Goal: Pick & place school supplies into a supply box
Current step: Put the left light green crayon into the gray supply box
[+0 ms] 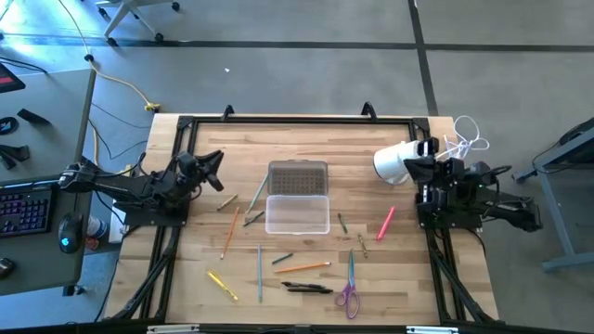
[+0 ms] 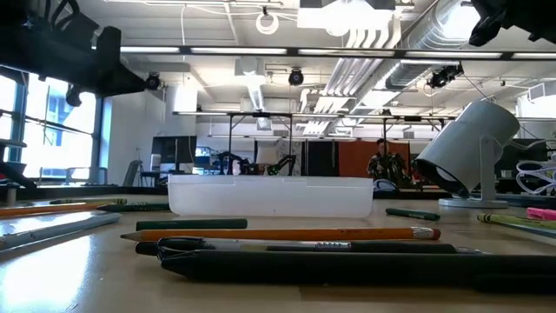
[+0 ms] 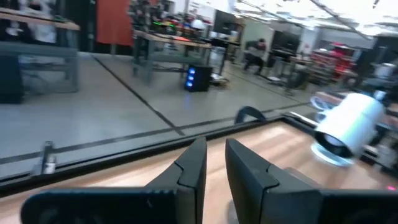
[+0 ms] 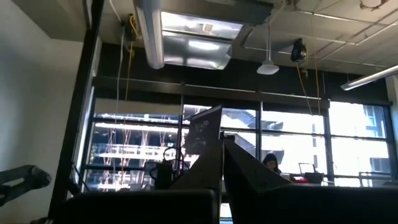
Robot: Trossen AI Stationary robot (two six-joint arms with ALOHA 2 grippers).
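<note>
The supply box (image 1: 297, 211) is a clear case standing on its bottom at the table's middle, its textured lid (image 1: 298, 177) folded back on the far side. Pencils and pens lie flat around it: an orange pencil (image 1: 229, 232), a yellow one (image 1: 222, 285), a pink pen (image 1: 386, 223), black pens (image 1: 306, 288), and purple-handled scissors (image 1: 349, 288). My left gripper (image 1: 216, 172) hovers at the table's left, open and holding nothing, its fingers (image 3: 193, 168) apart. My right gripper (image 1: 419, 169) is shut and tipped upward at the table's right, its fingers (image 4: 239, 165) closed on nothing.
A white cylindrical object (image 1: 394, 162) stands on the far right of the table, just beyond my right gripper, with a white cable bundle (image 1: 466, 139) behind it. Black frame rails (image 1: 297, 119) run along the table's edges. A desk with a keyboard (image 1: 23, 211) stands left of the table.
</note>
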